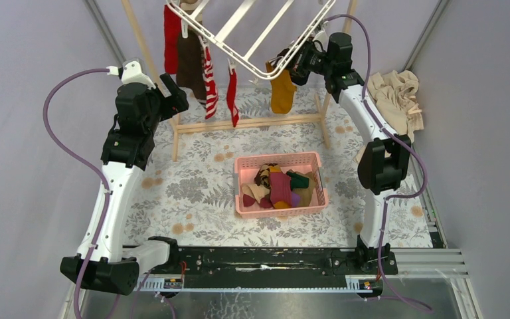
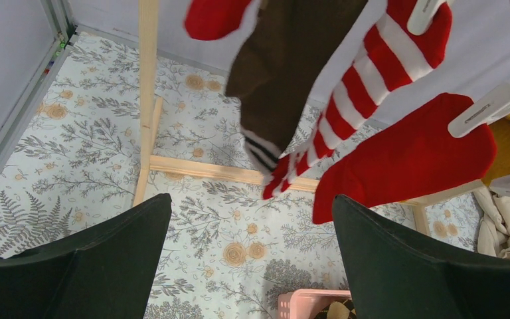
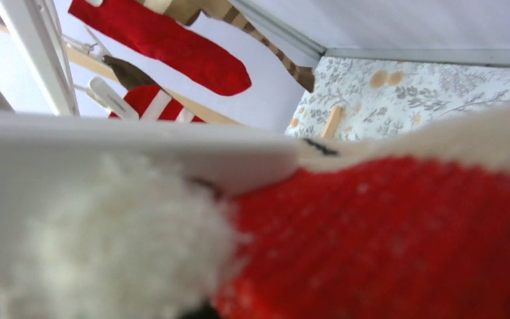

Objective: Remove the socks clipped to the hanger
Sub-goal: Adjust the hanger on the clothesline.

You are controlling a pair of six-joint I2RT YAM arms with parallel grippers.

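Socks (image 1: 189,60) hang at twelve o'clock from the hanger (image 1: 238,55). Our left gripper (image 1: 174,96) gapes empty. Our right gripper (image 1: 299,65) is pinched tight at the hanger's corner, and we cannot tell what it holds.

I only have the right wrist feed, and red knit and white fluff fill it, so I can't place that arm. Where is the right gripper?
Observer: In the top view, the right gripper is shut at the near right corner of the hanger, just above a mustard sock.
Operator: And the left arm?
Observer: The left gripper is open, holding nothing, facing a brown sock at the hanger's left end.
Operator: Is there somewhere to drop socks?
Observer: A pink basket sits between the two arms, with loose socks inside.
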